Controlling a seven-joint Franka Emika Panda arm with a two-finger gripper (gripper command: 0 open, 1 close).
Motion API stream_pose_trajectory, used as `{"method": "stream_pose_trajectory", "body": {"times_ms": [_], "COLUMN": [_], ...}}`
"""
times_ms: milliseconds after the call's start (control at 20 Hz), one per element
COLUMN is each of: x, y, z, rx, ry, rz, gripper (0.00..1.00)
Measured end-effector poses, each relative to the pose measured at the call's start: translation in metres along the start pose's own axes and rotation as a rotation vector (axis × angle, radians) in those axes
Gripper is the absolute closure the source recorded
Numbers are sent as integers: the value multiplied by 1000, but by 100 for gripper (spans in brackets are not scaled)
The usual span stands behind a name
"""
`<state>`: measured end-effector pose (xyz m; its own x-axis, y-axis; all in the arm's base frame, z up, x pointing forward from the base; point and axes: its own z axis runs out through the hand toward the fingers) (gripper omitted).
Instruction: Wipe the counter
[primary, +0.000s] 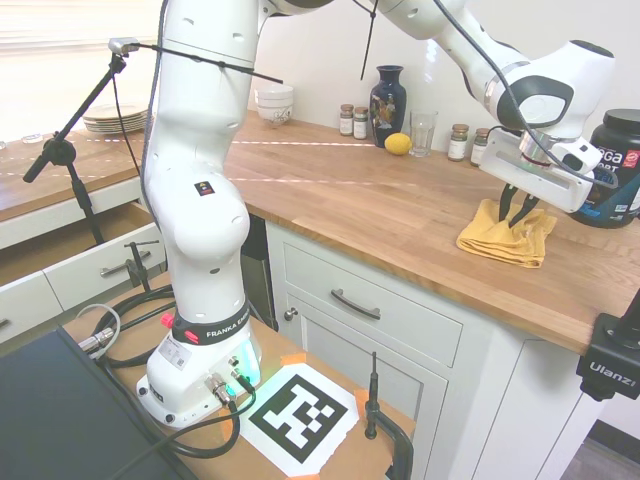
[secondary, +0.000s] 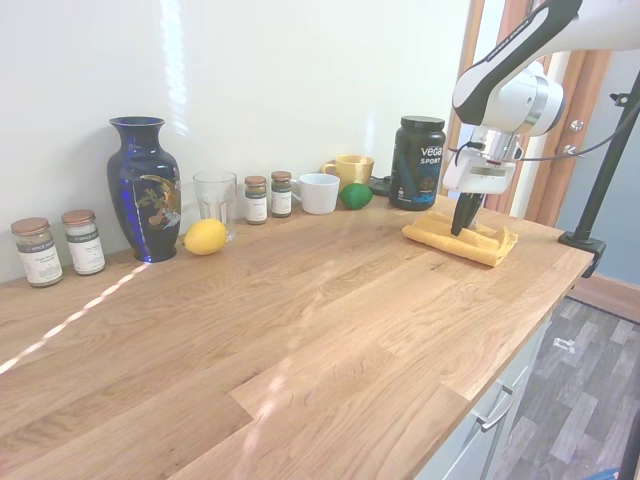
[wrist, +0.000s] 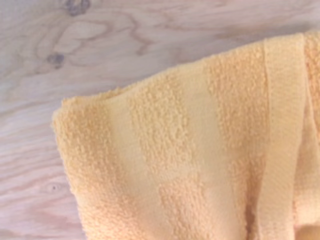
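Pressing down into the folded yellow terry towel (primary: 506, 234), your white two-finger gripper (primary: 518, 212) is standing upright over it, and the dark fingers (secondary: 462, 214) are looking drawn together, pinching a ridge of the cloth between them. Directly under the fingers the towel is lying bunched on the long warm-brown wooden butcher-block counter (secondary: 330, 330), close to that counter's front edge; the wrist view is showing a folded corner of it resting on the pale wood grain. You are looking to be about to let go of the cloth. Next you are needing to open the fingers and rise off the towel, leaving it bunched where it is lying. Just behind the fingers a black protein-powder tub (secondary: 417, 163) is standing, so steer off it. Further beyond, a green round object (secondary: 355, 195), a white mug (secondary: 318, 193), a yellow lemon (secondary: 204, 237) and a dark blue vase (secondary: 145, 188) are lining the wall.
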<state>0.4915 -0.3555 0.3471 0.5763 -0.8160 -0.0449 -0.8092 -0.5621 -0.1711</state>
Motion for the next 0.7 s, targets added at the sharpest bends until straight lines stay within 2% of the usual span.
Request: {"method": "stream_pose_trajectory", "body": {"times_ms": [350,700], "x": [-21,-41], "y": [-13,-5], "z": [-19,-26], "rx": [22,9], "ry": [32,89], "rz": [2,28], "gripper": [0,0]}}
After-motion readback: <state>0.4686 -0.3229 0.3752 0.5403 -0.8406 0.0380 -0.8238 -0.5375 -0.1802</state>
